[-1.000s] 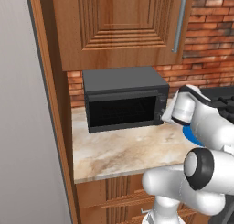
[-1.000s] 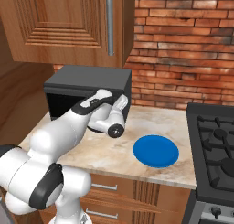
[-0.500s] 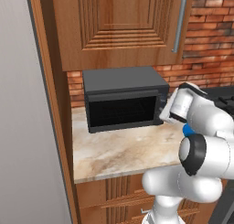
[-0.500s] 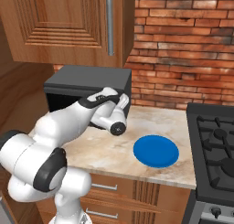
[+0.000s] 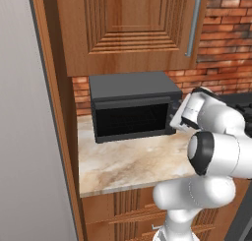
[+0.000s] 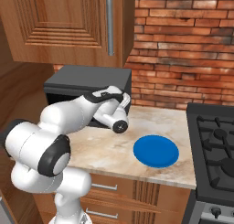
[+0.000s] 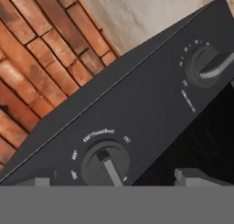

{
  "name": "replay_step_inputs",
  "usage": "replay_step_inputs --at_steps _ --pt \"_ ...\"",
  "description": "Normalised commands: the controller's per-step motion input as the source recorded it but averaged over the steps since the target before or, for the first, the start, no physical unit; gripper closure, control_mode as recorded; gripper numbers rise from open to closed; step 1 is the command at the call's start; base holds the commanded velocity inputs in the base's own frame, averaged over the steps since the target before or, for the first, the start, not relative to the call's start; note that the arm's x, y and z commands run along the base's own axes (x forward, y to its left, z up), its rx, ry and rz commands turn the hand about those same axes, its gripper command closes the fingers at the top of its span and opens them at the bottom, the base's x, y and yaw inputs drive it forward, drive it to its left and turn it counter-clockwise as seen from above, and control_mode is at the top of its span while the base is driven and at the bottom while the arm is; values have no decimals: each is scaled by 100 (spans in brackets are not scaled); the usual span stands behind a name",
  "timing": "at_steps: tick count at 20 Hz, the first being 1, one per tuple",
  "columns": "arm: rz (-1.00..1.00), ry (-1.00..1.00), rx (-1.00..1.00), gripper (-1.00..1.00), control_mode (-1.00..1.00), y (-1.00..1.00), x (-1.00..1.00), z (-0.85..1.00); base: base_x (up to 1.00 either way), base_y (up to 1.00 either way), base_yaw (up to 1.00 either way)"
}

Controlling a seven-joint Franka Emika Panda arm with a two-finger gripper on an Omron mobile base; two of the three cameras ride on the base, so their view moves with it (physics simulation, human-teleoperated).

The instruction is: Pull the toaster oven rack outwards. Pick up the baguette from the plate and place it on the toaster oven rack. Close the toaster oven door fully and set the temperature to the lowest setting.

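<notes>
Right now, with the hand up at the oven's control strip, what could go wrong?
The gripper is open close to the upper knob, with a second knob on the same strip; it could turn the wrong one. The plate is empty and no bread is visible, so whether it is inside the toaster oven cannot be confirmed.

The toaster oven (image 5: 133, 107) sits on the counter (image 5: 128, 164), under a cupboard (image 5: 133, 28). The plate (image 6: 156, 151) lies to its right, near the stove (image 6: 215, 145).
</notes>
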Motion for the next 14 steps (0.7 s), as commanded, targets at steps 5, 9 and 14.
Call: replay_step_inputs --at_steps 5,9,14 --pt "0 0 1 -100 -100 -2 19 -9 0 0 0" --pt "0 0 1 -100 -100 -1 18 -9 0 0 0" --pt "0 0 1 -100 -100 0 19 -8 0 0 0"
